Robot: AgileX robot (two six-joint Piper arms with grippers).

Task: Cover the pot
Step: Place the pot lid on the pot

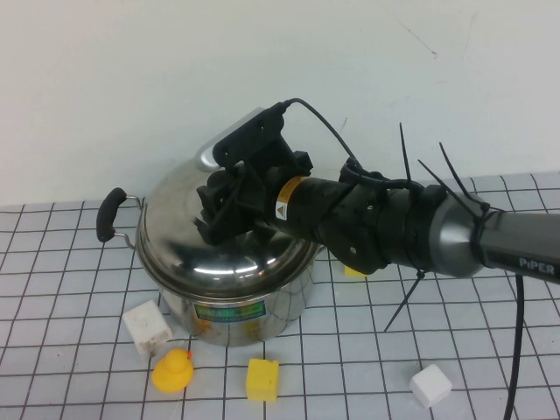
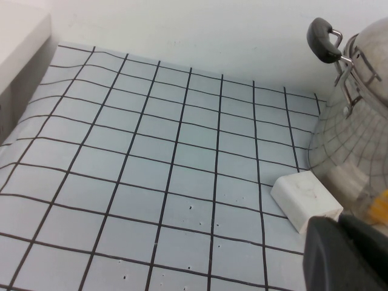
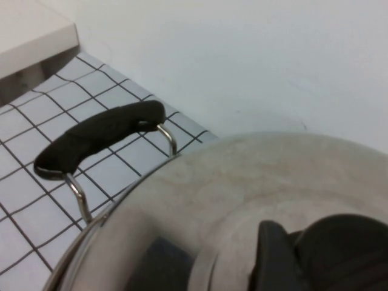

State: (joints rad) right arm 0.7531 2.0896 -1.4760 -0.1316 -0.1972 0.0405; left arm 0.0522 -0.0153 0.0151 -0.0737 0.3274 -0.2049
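Observation:
The steel pot [image 1: 267,306] with a green-blue label [image 1: 229,312] stands left of centre in the high view. The domed steel lid [image 1: 179,232] lies over its mouth, tilted with its far edge higher. My right gripper [image 1: 229,210] is on top of the lid, partly open at the lid's handle; one finger [image 3: 273,257] shows beside it. The pot's black side handle [image 1: 108,213] also shows in the right wrist view [image 3: 97,136]. My left gripper [image 2: 342,251] is shut and empty, well above the mat in front of the pot, out of the high view.
A white block [image 1: 146,326] lies at the pot's front left. A yellow duck [image 1: 173,369], a yellow block [image 1: 262,379] and another white block [image 1: 430,385] lie in front. A small yellow piece [image 1: 354,272] lies under the right arm.

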